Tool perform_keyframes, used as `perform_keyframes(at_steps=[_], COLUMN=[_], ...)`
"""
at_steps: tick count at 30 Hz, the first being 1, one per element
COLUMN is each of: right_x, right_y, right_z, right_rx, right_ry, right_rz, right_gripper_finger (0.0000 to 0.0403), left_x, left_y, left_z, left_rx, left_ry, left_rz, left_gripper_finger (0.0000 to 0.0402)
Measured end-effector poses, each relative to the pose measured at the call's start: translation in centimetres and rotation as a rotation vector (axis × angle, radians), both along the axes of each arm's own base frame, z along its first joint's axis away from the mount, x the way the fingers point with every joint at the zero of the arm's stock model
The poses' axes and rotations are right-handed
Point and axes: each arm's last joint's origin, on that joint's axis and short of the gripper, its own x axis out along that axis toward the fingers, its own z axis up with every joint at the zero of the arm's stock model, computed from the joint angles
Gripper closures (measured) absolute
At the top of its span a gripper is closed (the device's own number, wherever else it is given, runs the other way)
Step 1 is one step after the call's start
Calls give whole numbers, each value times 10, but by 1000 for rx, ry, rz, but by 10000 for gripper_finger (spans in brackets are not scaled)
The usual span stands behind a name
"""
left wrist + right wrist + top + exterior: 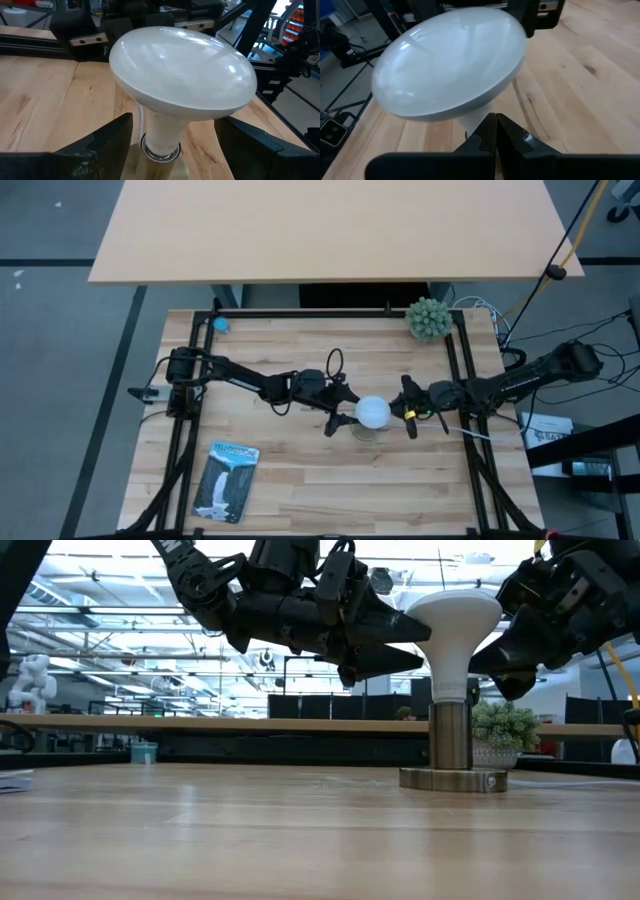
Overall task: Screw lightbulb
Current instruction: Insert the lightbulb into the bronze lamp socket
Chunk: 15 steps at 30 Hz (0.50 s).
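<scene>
While my left gripper (pixel 343 414) gapes wide around the white frosted lightbulb (pixel 374 412), holding nothing, an off-centre squeeze could tilt it.

lightbulb (pixel 374 412) stood mid-table on its socket base (pixel 452 778), left gripper (pixel 340 416) blocked 9 o'clock, right gripper (pixel 408 418) blocked 3 o'clock, 12 and 6 lay free

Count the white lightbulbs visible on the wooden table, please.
1. The white frosted lightbulb stands upright in the round metal socket base near the table's middle, between both arms. None other shows, though the flat package could hide one.
</scene>
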Motion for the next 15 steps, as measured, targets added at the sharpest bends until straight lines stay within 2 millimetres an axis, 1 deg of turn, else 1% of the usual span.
perform_keyframes(at_steps=[15], right_x=[-2], right_y=[9], right_z=[0], right_rx=[48], right_ry=[4], right_rz=[38], right_gripper_finger=[403], left_x=[0], left_y=[0], left_z=[0], left_rx=[3], left_ry=[0], left_rz=[-1], left_gripper_finger=[117])
